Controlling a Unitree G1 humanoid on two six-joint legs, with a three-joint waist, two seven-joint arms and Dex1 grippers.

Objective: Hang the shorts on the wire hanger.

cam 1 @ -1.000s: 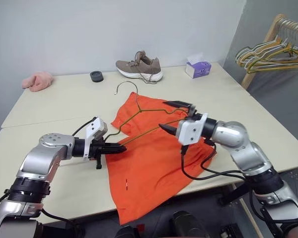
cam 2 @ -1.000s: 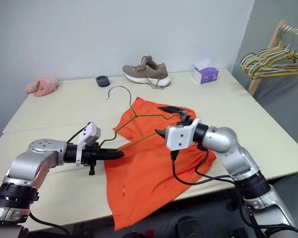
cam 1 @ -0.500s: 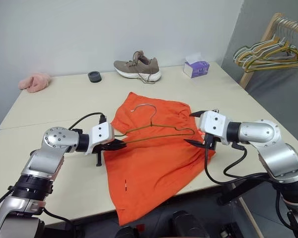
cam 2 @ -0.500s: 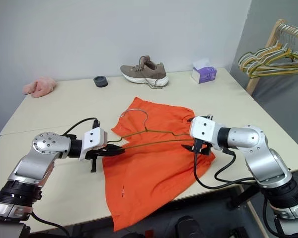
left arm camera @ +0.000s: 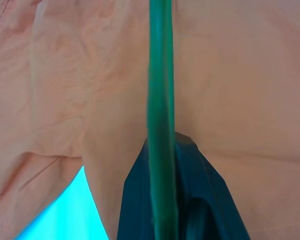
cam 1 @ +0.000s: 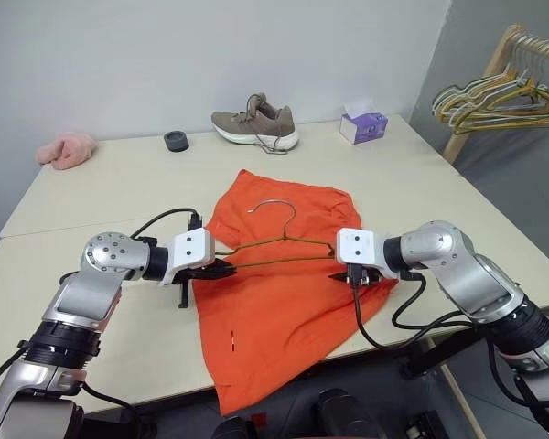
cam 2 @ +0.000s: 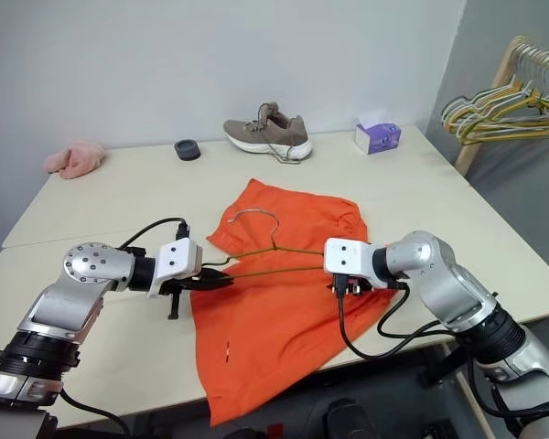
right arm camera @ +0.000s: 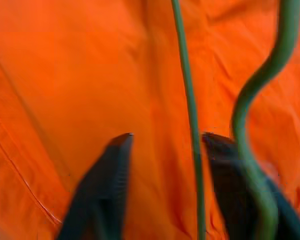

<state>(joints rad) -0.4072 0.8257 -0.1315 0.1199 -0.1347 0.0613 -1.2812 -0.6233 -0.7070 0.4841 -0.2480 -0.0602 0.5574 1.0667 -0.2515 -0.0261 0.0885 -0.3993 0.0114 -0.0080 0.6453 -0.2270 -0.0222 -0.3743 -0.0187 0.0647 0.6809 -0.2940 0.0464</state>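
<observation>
Pinching one end of the wire hanger [cam 1: 276, 240], the left gripper [cam 1: 221, 268] holds it just above the shorts [cam 1: 284, 293]. The right gripper [right arm camera: 165, 165], part-open, straddles the hanger's other end. Judged next: clamp, then thread fabric.

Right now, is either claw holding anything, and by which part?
The left claw is shut on the wire hanger at its left corner. The right claw has its fingers apart astride the bottom wire, over the shorts; no grip yet.

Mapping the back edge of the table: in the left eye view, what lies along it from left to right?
Pink cloth → black ring → shoe → tissue box.
</observation>
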